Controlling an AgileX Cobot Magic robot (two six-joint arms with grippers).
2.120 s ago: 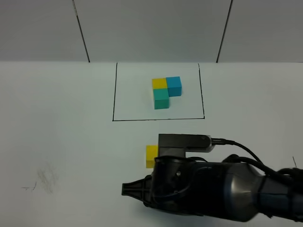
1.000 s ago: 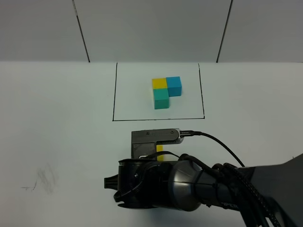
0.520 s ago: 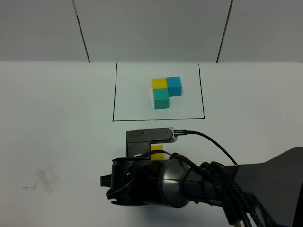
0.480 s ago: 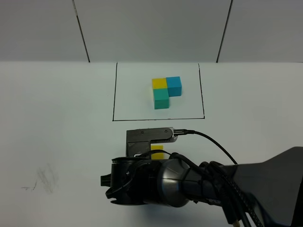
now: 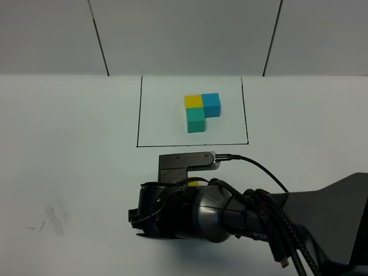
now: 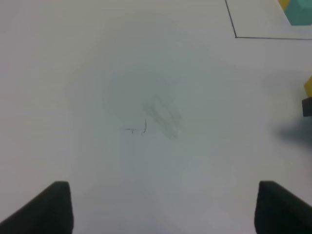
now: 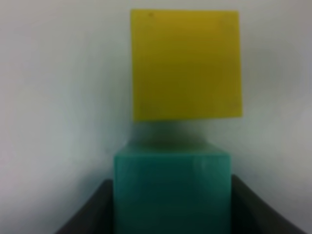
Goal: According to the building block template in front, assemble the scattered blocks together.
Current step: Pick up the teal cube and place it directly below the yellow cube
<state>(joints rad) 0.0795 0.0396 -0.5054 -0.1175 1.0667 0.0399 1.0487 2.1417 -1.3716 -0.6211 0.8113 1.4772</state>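
The building block template [image 5: 201, 112], a yellow, blue and teal-green L-cluster, sits inside a black outline [image 5: 138, 115] at the far middle. My right arm [image 5: 190, 213] reaches over the spot just in front of the outline. In the right wrist view my right gripper [image 7: 170, 207] is shut on the teal-green cube [image 7: 171, 190], with its dark fingers [image 7: 92, 212] on either side. The loose yellow cube [image 7: 185, 66] lies just beyond it; I cannot tell if they touch. Only a sliver of that yellow cube [image 5: 194, 183] shows from above. The loose blue cube is hidden. My left gripper [image 6: 165, 214] is open over bare table.
A faint pencil smudge [image 5: 54, 217] marks the white table at the near left; it also shows in the left wrist view [image 6: 158, 117]. The left wrist view catches the outline corner [image 6: 235, 34] and the template's teal-green cube [image 6: 300, 12]. Grey wall panels stand behind the table.
My right arm swung left over the loose yellow cube, covering most of it, then shifted slightly back right and away from me. The template has not moved.
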